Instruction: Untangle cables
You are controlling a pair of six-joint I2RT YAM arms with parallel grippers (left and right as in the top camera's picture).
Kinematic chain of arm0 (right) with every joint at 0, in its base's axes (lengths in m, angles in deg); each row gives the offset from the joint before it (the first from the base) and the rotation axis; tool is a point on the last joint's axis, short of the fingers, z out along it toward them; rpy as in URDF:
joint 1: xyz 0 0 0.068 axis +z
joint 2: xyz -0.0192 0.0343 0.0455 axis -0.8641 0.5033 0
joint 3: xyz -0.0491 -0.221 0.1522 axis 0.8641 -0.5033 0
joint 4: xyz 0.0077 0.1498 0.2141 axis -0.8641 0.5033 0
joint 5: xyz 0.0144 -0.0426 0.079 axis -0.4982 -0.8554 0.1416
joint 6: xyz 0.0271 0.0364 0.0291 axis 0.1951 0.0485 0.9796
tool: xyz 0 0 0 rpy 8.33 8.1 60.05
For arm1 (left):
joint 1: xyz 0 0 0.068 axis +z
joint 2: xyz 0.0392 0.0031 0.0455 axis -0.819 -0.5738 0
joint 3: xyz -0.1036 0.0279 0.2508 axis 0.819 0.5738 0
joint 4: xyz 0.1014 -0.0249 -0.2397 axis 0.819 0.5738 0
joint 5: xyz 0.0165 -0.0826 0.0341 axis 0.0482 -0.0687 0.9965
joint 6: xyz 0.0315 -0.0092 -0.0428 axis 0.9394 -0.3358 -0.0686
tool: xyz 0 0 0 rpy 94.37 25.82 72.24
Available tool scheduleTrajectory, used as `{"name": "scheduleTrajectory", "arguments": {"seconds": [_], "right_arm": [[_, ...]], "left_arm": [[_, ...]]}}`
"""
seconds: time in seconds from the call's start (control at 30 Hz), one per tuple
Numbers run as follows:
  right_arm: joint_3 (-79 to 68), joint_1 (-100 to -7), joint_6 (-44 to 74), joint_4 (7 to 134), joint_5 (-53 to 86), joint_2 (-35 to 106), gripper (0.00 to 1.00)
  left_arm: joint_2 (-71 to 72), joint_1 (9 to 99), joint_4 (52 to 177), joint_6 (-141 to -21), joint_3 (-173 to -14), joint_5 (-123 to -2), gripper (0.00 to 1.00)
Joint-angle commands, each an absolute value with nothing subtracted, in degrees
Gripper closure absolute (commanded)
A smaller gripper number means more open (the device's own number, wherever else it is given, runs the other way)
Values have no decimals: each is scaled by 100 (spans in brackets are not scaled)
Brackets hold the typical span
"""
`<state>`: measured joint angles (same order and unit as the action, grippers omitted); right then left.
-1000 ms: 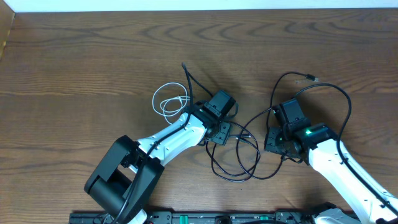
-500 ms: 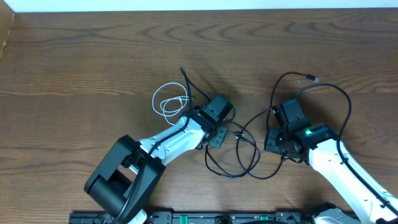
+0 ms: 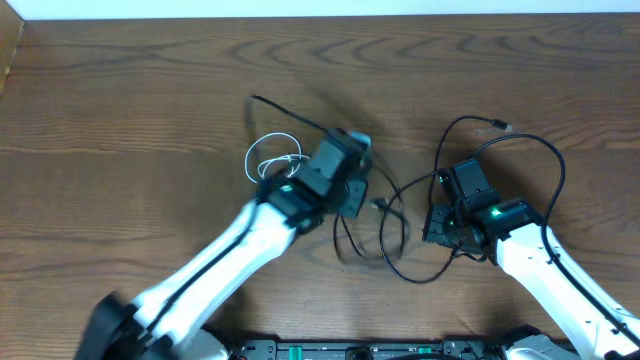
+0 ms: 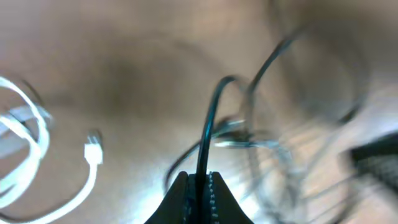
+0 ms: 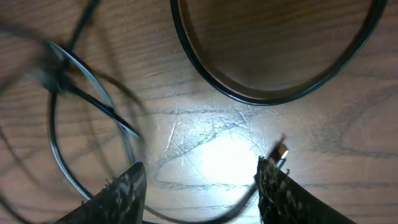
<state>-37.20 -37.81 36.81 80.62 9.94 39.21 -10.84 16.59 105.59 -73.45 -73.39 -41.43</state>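
Two cords lay on the wooden table (image 3: 120, 90) in the overhead view. The white cable (image 3: 272, 168) sat coiled at about 10 o'clock from my left gripper (image 3: 352, 195), just beside that blurred arm. The black cable (image 3: 556, 160) spread in loose loops between the two arms. My left arm's own cable reached out toward 11 o'clock of the left gripper, and a wide arc of the black cable swung round the right gripper (image 3: 440, 225) to a small plug (image 3: 500, 126) at its 1 o'clock. From the left wrist, I saw the left gripper (image 4: 200, 183) pinched tight on a strand of the black cable (image 4: 208, 124), which rose toward 12 o'clock into a blurred knot of loops. The white cable (image 4: 37, 130) curled at 9 o'clock, its plug end (image 4: 93, 152) lying free on the wood. From the right wrist, the right gripper (image 5: 199, 186) stood with its fingers (image 5: 124, 186) spread apart, a strand of the black cable between them. A broad bend of the black cable (image 5: 267, 101) lay at 12 o'clock, more loops blurred at 10 o'clock, and a small connector (image 5: 281, 151) sat just beside the 3 o'clock finger.
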Motion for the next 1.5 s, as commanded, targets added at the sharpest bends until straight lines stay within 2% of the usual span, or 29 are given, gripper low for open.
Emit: {"name": "scheduleTrajectory", "arguments": {"seconds": [0.0,0.17,0.4,0.57,0.77,0.83,0.97,1.0,1.03,1.17,1.2,1.23,1.3,1.33,1.37,1.47], "right_arm": [[-3724,-3798,3740,8008,946,3923,45],[-3724,-3798,3452,7619,1508,3923,43],[-3724,-3792,2468,6526,3116,3923,39],[-3722,-3794,2468,5870,3011,3923,34],[-3722,-3794,2477,4849,2168,4013,32],[-3722,-3794,2497,4605,2172,4057,40],[-3724,-3794,2497,4572,2174,4114,86],[-3722,-3794,2499,4650,2176,4122,94],[-3724,-3794,2499,4753,2181,4124,99],[-3722,-3794,2497,5402,2192,4133,99],[-3722,-3794,2497,5686,2192,4131,99],[-3724,-3794,2499,5794,2194,4133,99],[-3724,-3794,2499,5977,2194,4131,99],[-3722,-3794,2503,6017,2205,4131,99],[-3724,-3794,2578,6065,2270,4131,99],[-3724,-3794,2650,6047,2651,4133,99]], "left_arm": [[-338,1961,10520,-7627,-7494,-4476,93],[188,2243,10424,-7668,-7494,-5669,92],[306,2267,10177,-7664,-7494,-7125,93],[306,2267,10078,-7666,-7494,-7367,92],[306,2267,10083,-7666,-7494,-7894,93],[306,2267,10083,-7666,-7494,-7975,92],[304,2269,10085,-7657,-7494,-7909,93],[304,2269,10093,-7640,-7492,-7831,92],[304,2267,10126,-7640,-7492,-7680,93],[282,2267,10491,-7638,-7468,-6408,92],[234,2267,10782,-7640,-7452,-5660,88],[202,2267,10904,-7640,-7439,-5405,83],[94,2267,11086,-7642,-7400,-5162,57],[38,2267,11145,-7642,-7395,-5164,50],[-35,2267,11202,-7644,-7395,-5169,45],[-286,2267,11324,-7644,-7395,-5481,42]]}}
